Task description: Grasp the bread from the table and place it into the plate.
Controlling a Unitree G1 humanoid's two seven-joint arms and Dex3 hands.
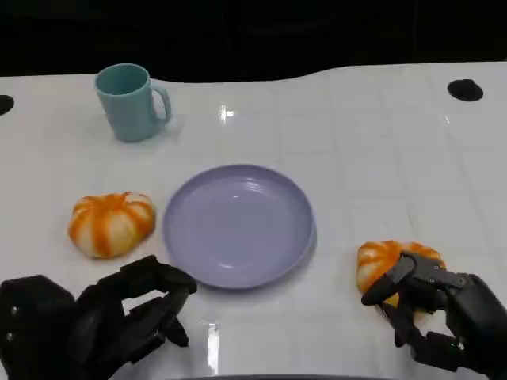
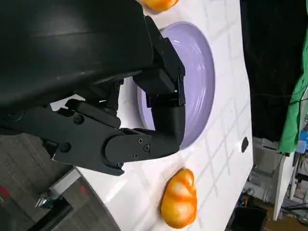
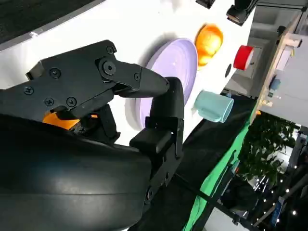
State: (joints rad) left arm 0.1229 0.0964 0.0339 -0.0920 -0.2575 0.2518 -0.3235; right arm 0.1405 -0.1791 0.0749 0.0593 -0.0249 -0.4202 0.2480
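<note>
Where bread (image 1: pixel 379 262) lies, right hand (image 1: pixel 432 305).

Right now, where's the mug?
In the head view the mug stands upright at the table's far left, beyond the plate and the left bread, with its handle toward the right.

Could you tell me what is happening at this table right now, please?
The right robot hand is at an orange bread roll on the white table, just right of the empty purple plate. The left robot hand hovers near the table's front edge holding nothing. A second roll lies left of the plate, and a teal mug stands behind it.
</note>
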